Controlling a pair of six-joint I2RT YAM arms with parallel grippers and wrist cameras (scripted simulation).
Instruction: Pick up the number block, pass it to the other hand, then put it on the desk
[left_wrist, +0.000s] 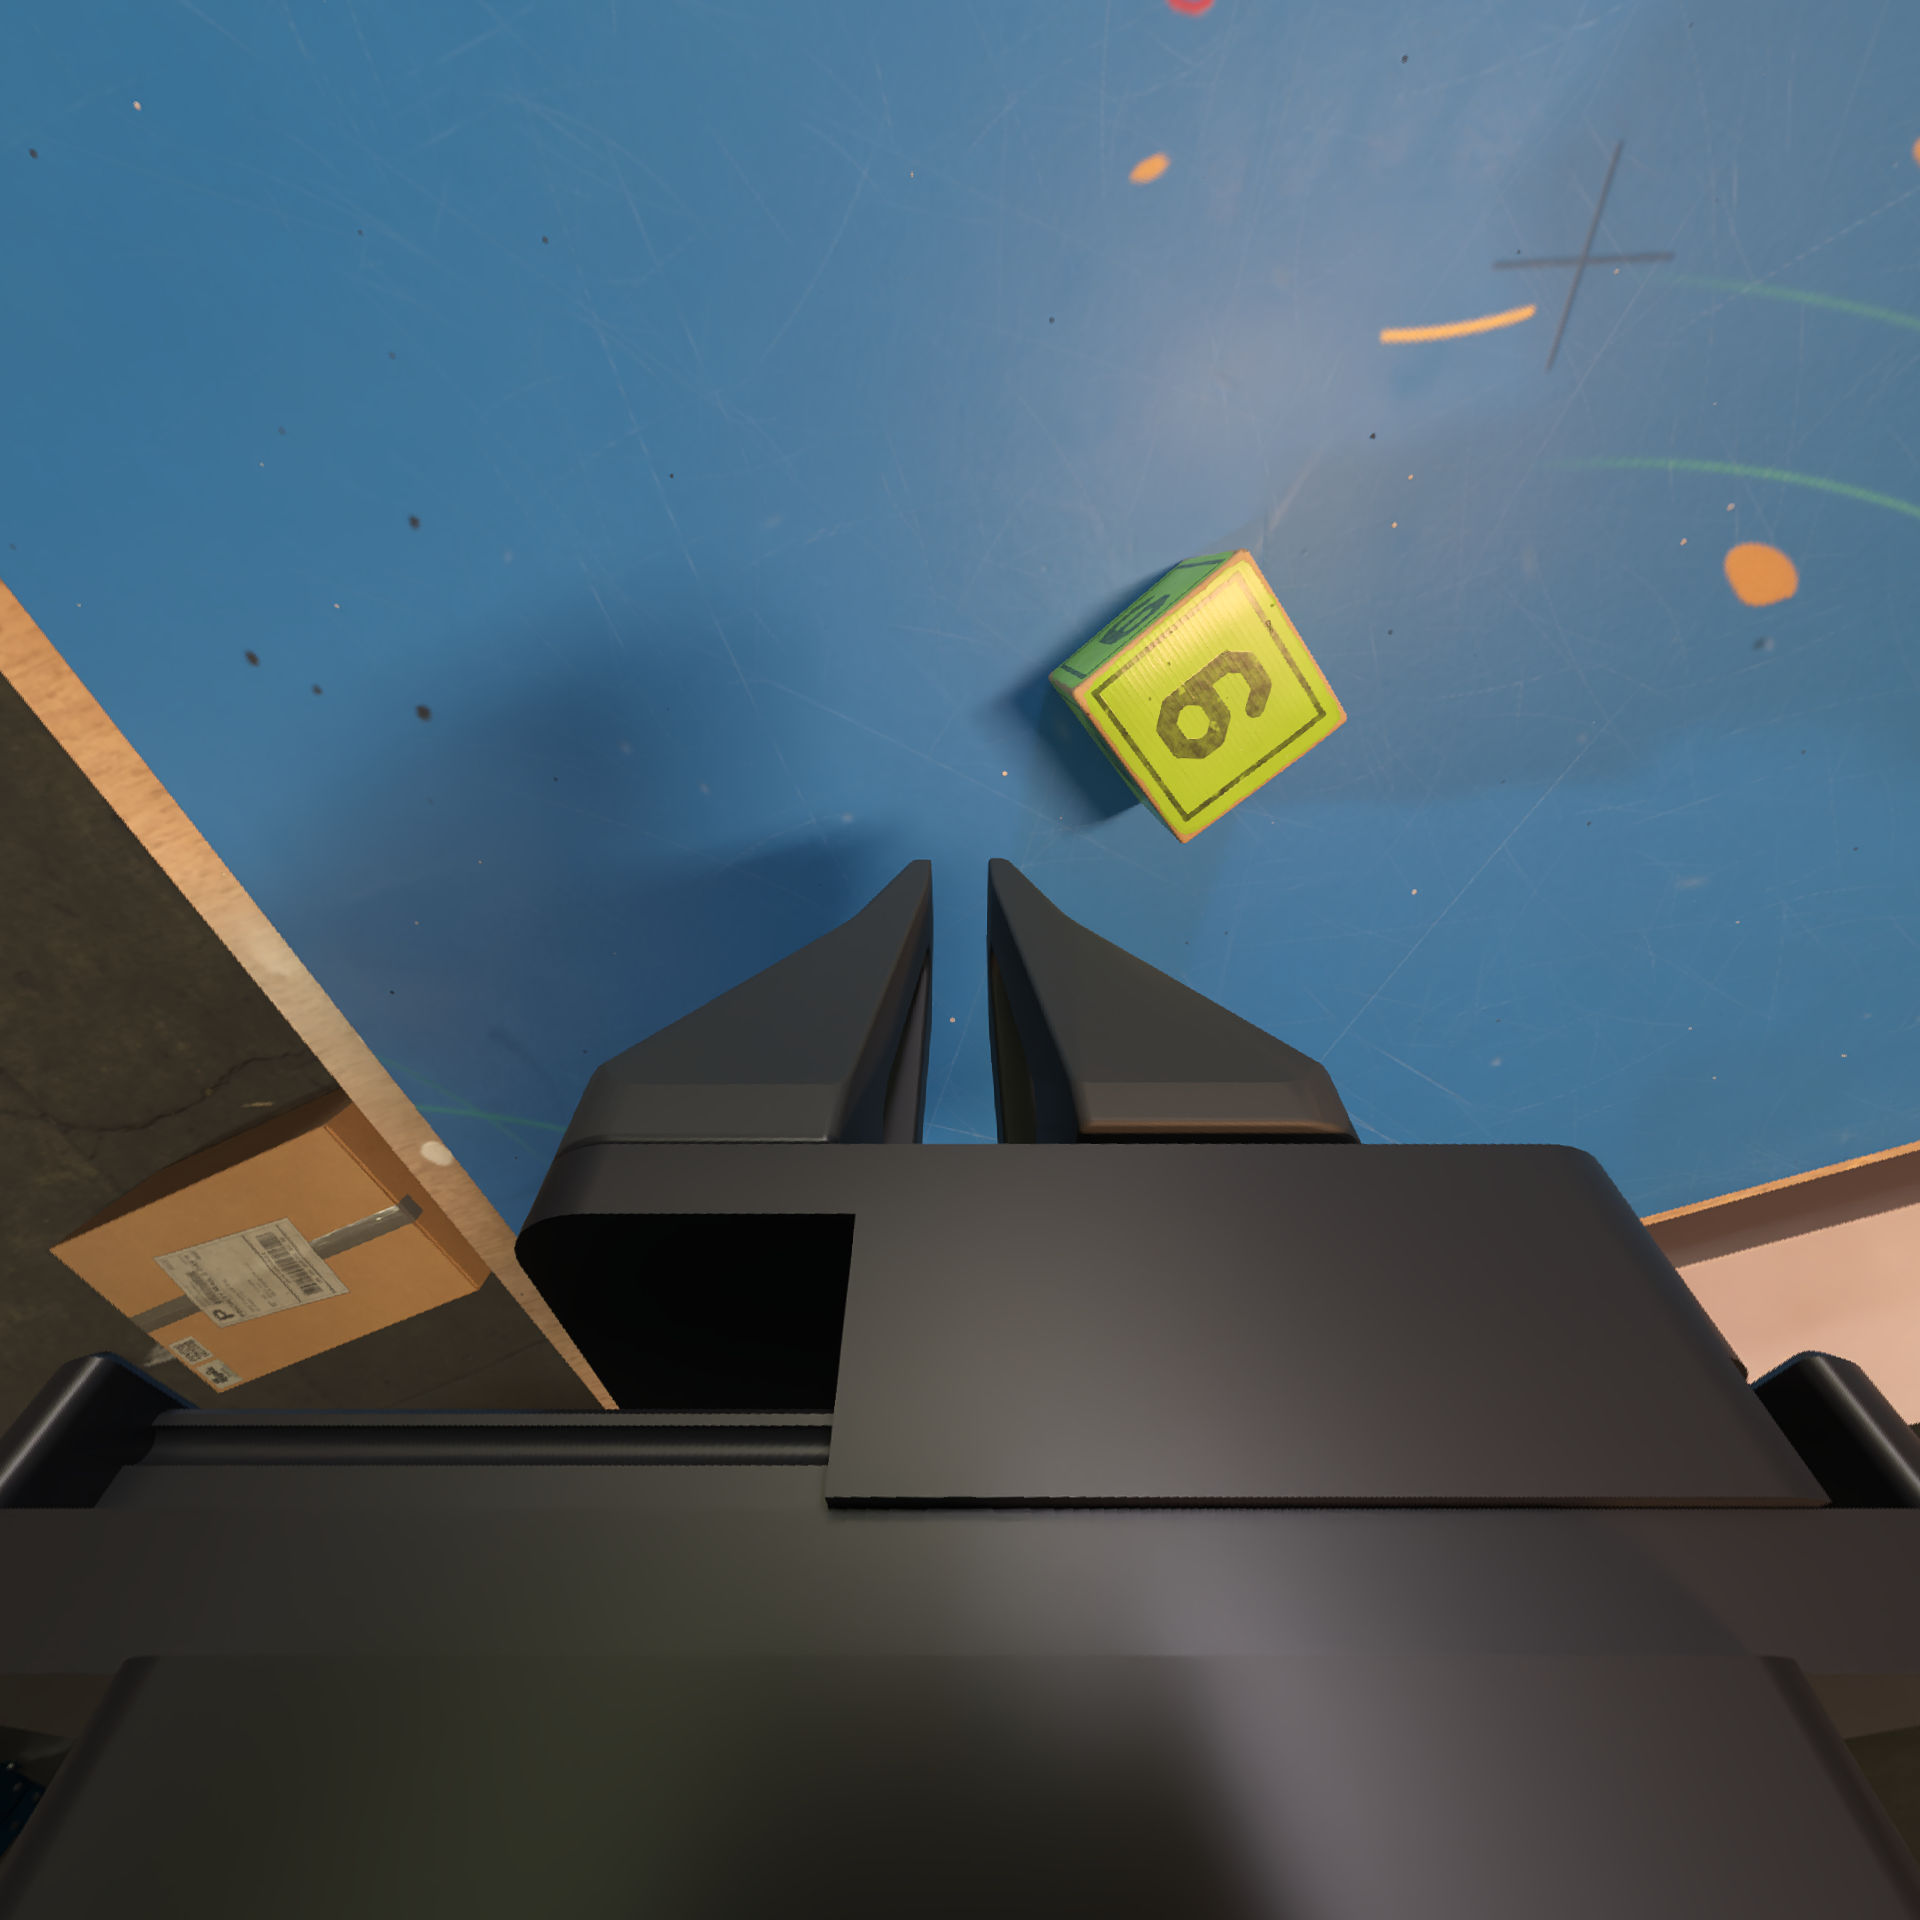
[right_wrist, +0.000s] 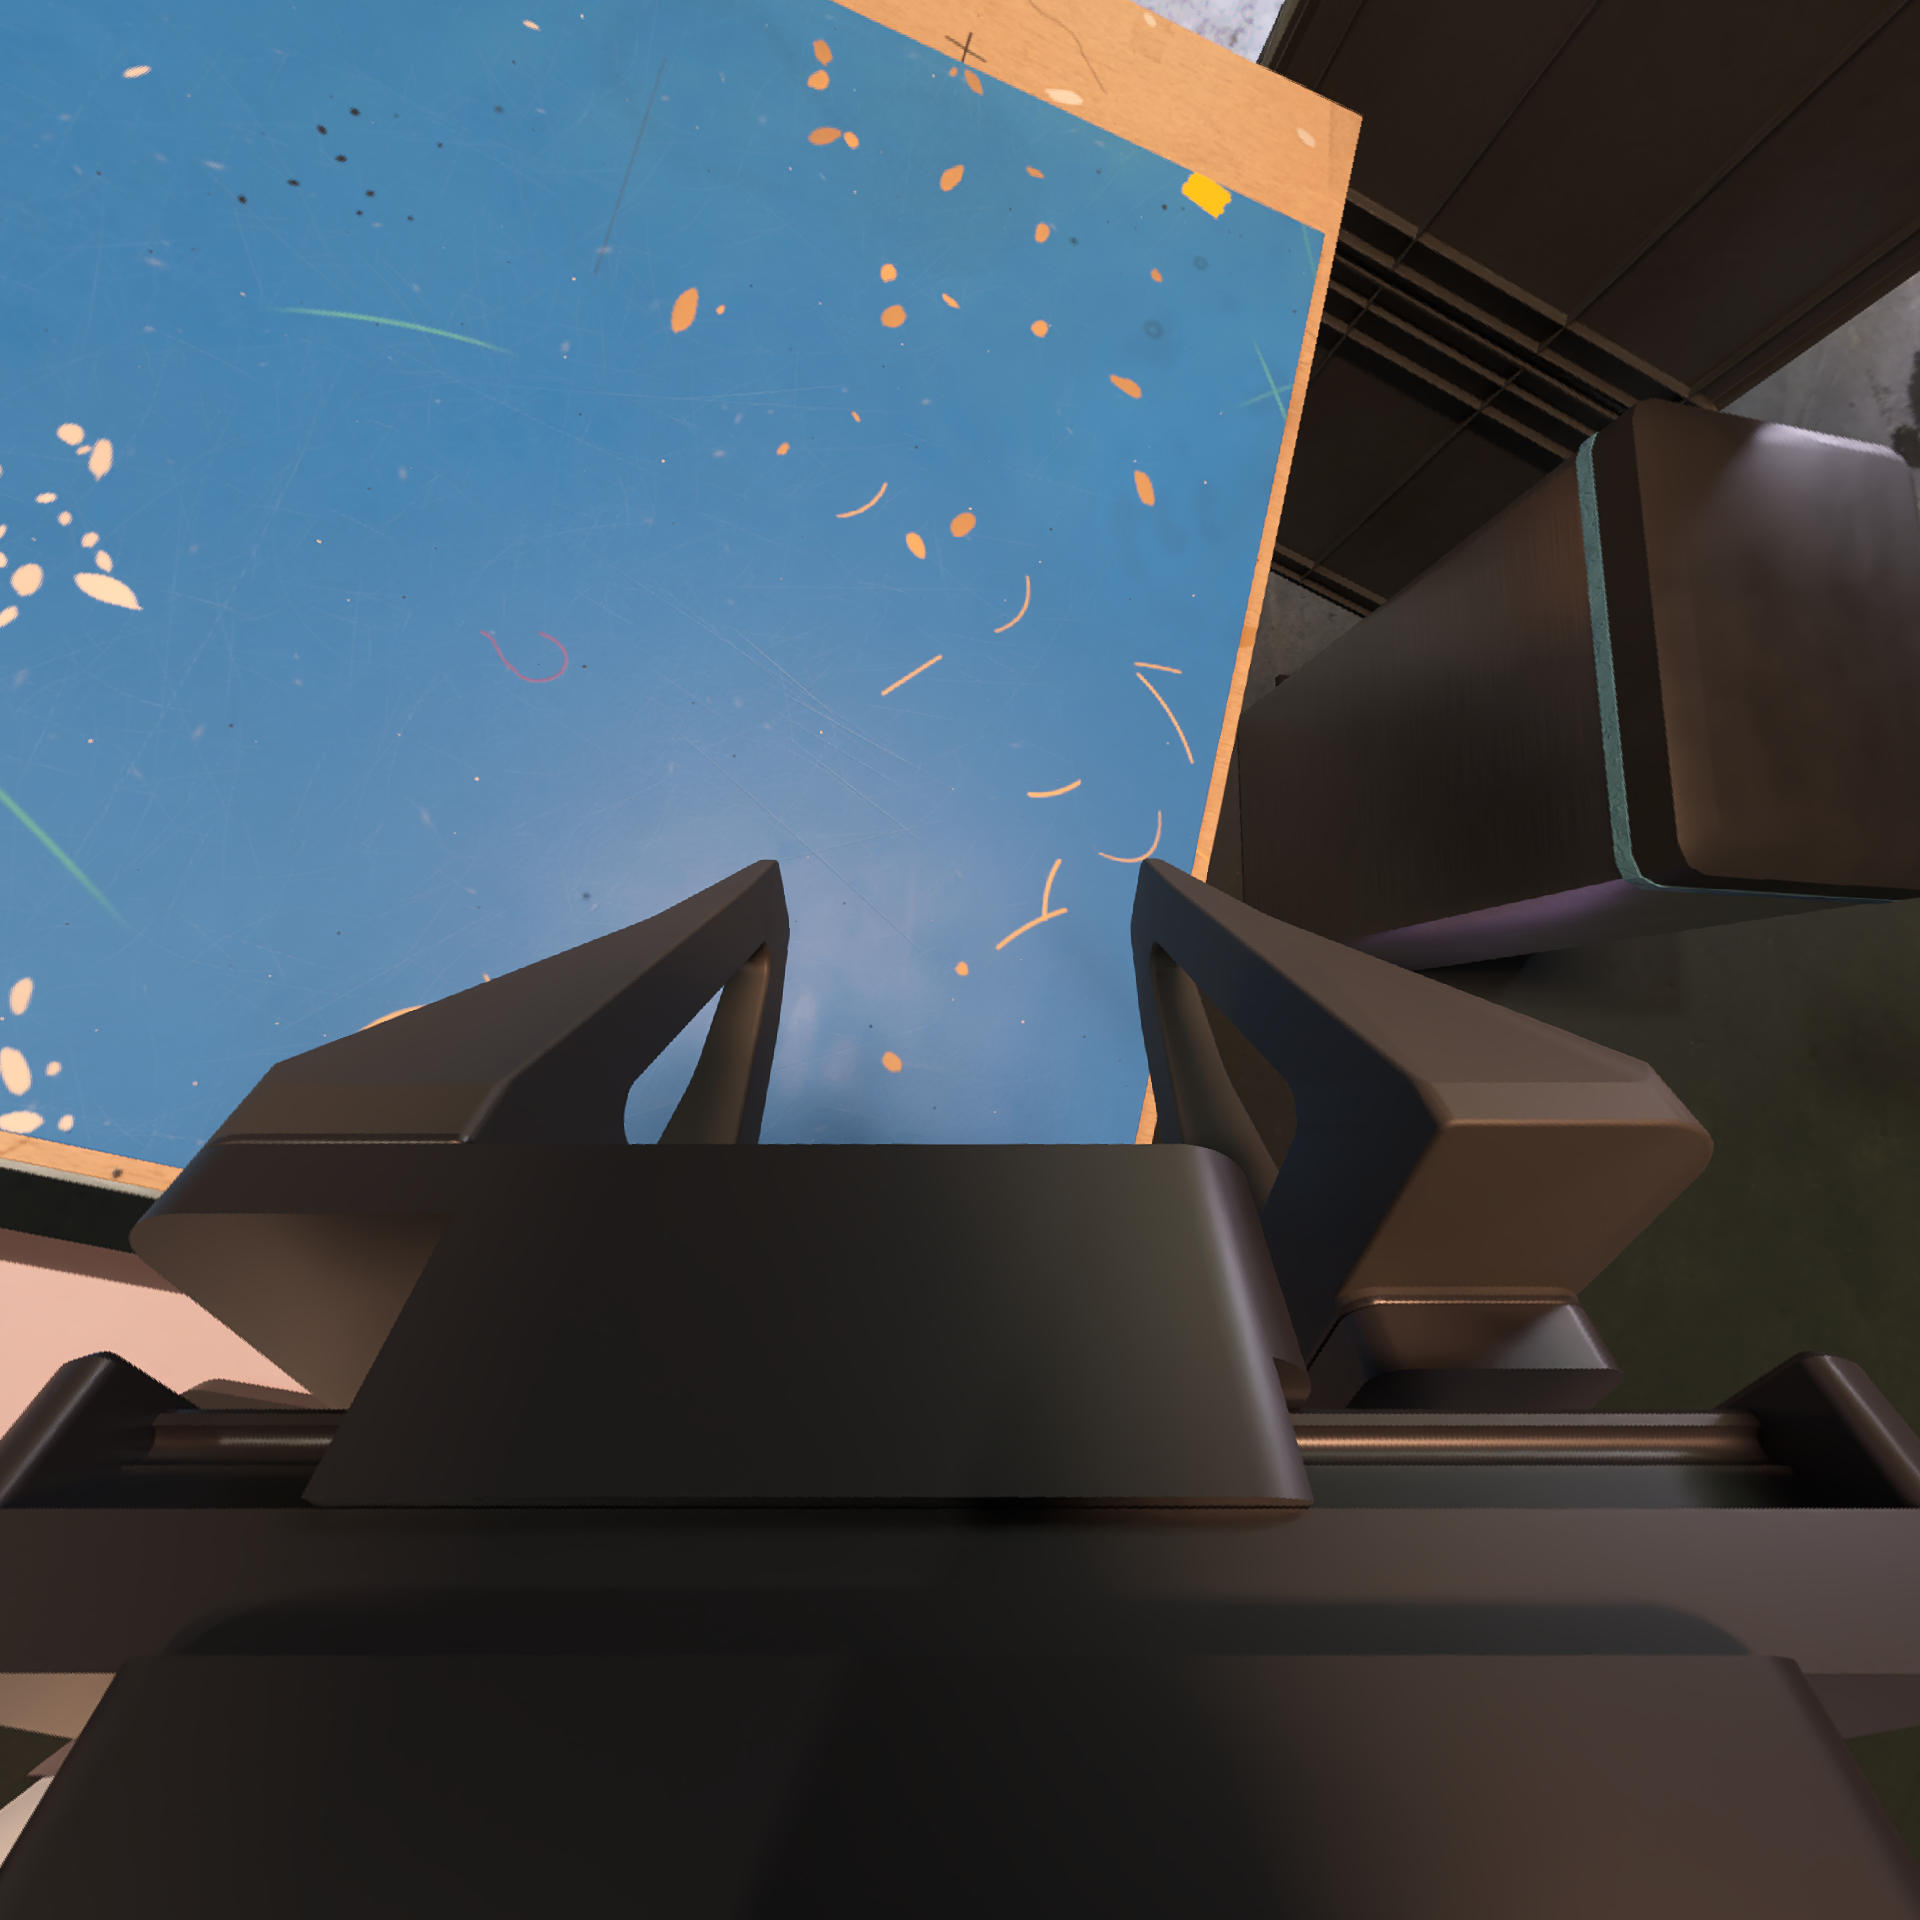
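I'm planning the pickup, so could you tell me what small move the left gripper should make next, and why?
Probably open the left gripper and shift it right toward the block: its jaws are nearly closed and empty, and the block lies on the desk ahead-right of them.

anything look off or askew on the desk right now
The number block sits skewed, turned corner-on to the left gripper, whose fingers are nearly closed and empty. The blue desk is scratched and paint-flecked. The right gripper is open over bare desk; nothing spilled.
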